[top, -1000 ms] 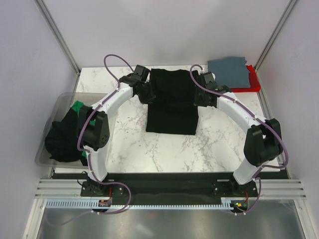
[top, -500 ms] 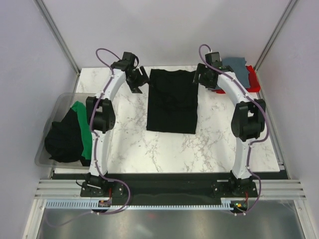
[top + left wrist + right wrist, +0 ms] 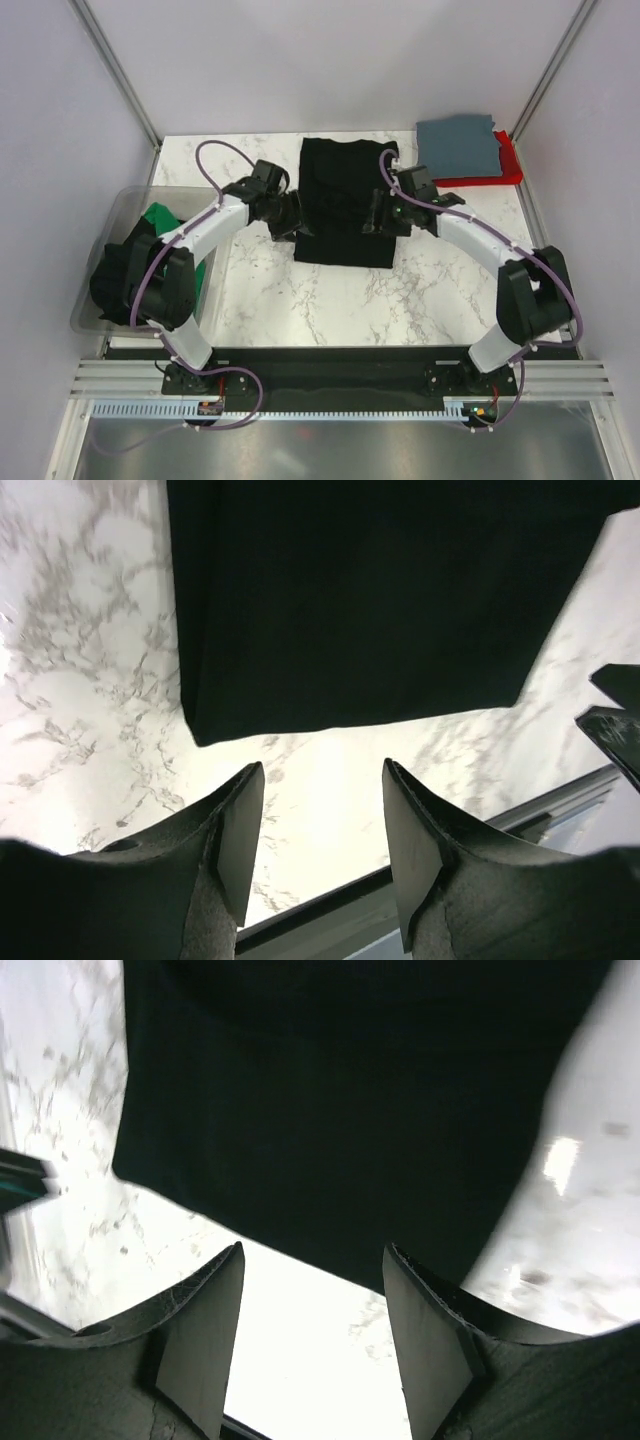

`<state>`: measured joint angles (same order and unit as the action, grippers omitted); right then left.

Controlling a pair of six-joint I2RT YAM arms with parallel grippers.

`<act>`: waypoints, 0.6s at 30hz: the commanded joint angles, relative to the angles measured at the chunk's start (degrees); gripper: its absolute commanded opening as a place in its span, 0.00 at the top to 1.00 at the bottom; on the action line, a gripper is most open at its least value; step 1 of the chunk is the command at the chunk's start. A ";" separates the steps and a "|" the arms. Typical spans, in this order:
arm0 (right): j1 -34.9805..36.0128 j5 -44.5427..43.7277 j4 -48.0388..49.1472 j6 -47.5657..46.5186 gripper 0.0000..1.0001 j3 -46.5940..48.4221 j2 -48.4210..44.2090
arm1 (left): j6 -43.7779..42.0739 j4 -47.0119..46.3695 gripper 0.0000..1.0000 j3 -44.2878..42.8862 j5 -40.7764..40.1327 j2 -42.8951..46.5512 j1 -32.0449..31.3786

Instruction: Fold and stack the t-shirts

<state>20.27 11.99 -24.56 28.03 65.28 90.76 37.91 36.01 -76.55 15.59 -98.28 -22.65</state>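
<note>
The left fingers (image 3: 235,835) and right fingers (image 3: 205,1340) stand apart, holding nothing; the black t-shirt (image 3: 370,600) lies on the worktop (image 3: 80,700) just beyond their tips.

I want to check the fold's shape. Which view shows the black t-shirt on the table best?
Top external: nearly the whole black t-shirt lies in frame as a long rectangle. Both wrist views show only its near end, cropped at the top.

Robot test cell, laboratory type. Marble-patterned table (image 3: 300,290) was boxed by plain white panels (image 3: 330,60) behind and at both sides; 2 aluminium posts (image 3: 115,70) stood at its far corners; left arm (image 3: 205,225) and right arm (image 3: 470,232) were bolted to a black strip (image 3: 340,362) along its near edge.
</note>
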 commanded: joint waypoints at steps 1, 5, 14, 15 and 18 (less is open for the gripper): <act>5.99 1.81 4.78 -0.43 0.35 5.80 5.02 | 2.25 -12.44 0.43 8.08 1.19 1.69 -1.77; 9.07 -0.47 2.16 -0.61 0.36 14.60 16.43 | 2.61 -15.70 0.43 9.93 -0.03 -0.24 -3.71; 11.46 -9.69 -4.87 -3.77 0.35 31.39 32.00 | 0.77 -17.64 0.47 13.62 -2.14 -2.88 -3.62; 11.46 -10.14 -5.50 -4.03 0.35 32.62 33.07 | 0.50 -17.90 0.48 14.67 -2.41 -2.71 -3.62; 11.45 -11.28 -7.78 -5.18 0.35 37.54 36.94 | 0.06 -19.39 0.50 16.69 -3.38 -2.88 -3.45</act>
<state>31.79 4.54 -29.23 25.08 97.80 125.08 39.11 19.94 -61.58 14.35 -100.73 -26.33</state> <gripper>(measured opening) 0.651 0.510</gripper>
